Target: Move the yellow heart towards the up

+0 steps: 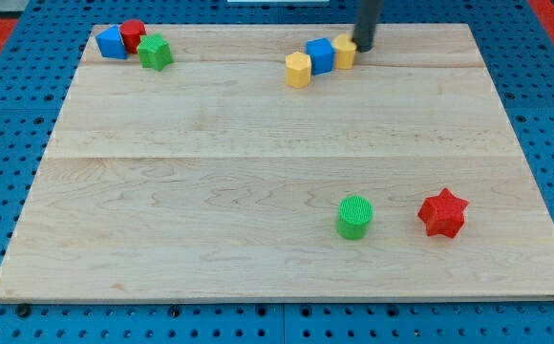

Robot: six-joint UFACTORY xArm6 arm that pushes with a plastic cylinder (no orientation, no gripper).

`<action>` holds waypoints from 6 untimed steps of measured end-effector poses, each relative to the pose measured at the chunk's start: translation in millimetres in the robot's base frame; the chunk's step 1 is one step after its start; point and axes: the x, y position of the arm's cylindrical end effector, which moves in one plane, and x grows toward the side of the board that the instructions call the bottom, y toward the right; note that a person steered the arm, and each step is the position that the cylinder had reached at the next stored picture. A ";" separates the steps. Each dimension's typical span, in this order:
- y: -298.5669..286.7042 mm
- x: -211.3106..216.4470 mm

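Observation:
A yellow block [345, 52], likely the yellow heart though its shape is partly hidden, sits near the view's top, right of centre. It touches a blue cube [320, 55] on its left. A yellow hexagonal block [298, 70] touches the blue cube's lower left. My tip [364, 46] comes down from the view's top edge and rests against the right side of the yellow heart.
At the view's top left, a blue block [111, 42], a red cylinder [132, 33] and a green block [155, 53] cluster together. A green cylinder [354, 217] and a red star [443, 213] sit at the lower right. The wooden board [210, 191] lies on a blue pegboard.

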 end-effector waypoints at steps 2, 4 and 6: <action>-122.0 53.9; -61.8 17.9; -8.2 -23.8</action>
